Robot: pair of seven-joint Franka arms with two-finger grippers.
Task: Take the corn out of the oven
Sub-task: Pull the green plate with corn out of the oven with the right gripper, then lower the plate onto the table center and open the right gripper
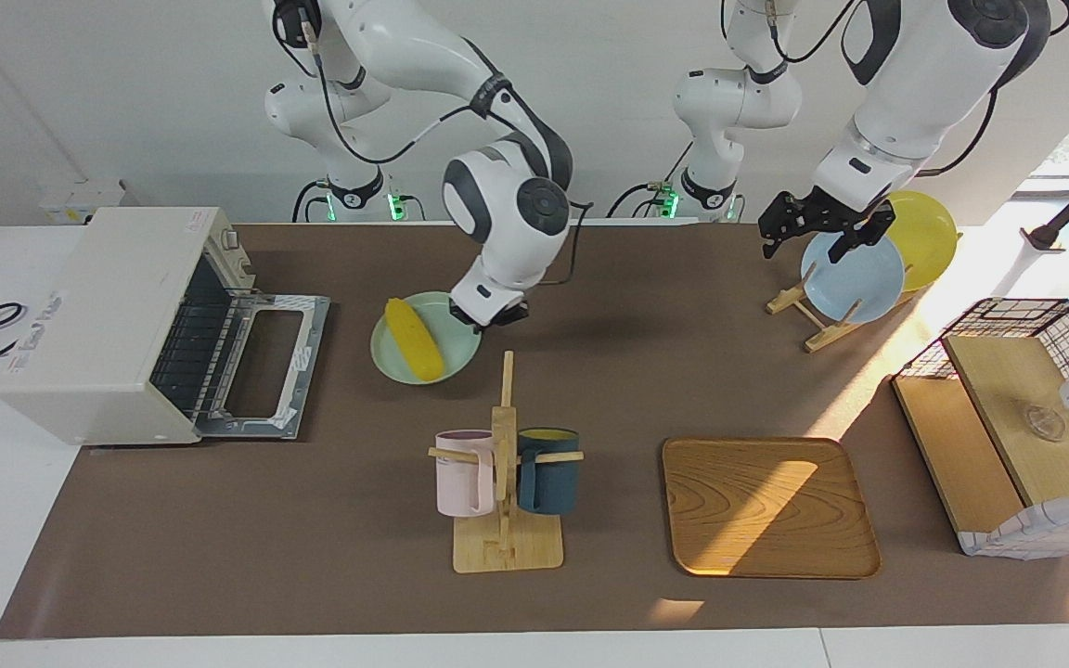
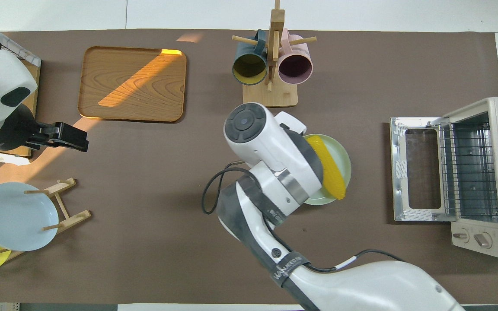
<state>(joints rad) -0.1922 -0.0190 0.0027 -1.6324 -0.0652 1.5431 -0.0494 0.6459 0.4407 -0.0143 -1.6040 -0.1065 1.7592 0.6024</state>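
The corn (image 1: 414, 340) lies on a pale green plate (image 1: 386, 366) held above the table, beside the oven's open front; it also shows in the overhead view (image 2: 329, 170). The white oven (image 1: 108, 315) stands at the right arm's end of the table with its door (image 1: 265, 366) dropped flat and its wire rack (image 2: 469, 168) bare. My right gripper (image 1: 490, 318) hangs low over the plate's rim, beside the corn, closed and holding the plate. My left gripper (image 1: 808, 243) is open and empty, raised over the plate rack.
A wooden mug rack (image 1: 505, 482) with a pink and a dark blue mug stands farther from the robots than the plate. A wooden tray (image 1: 766, 506), a plate rack with a blue plate (image 1: 855, 278) and a yellow plate (image 1: 924, 237), and a wire-and-wood basket (image 1: 1017, 417) lie toward the left arm's end.
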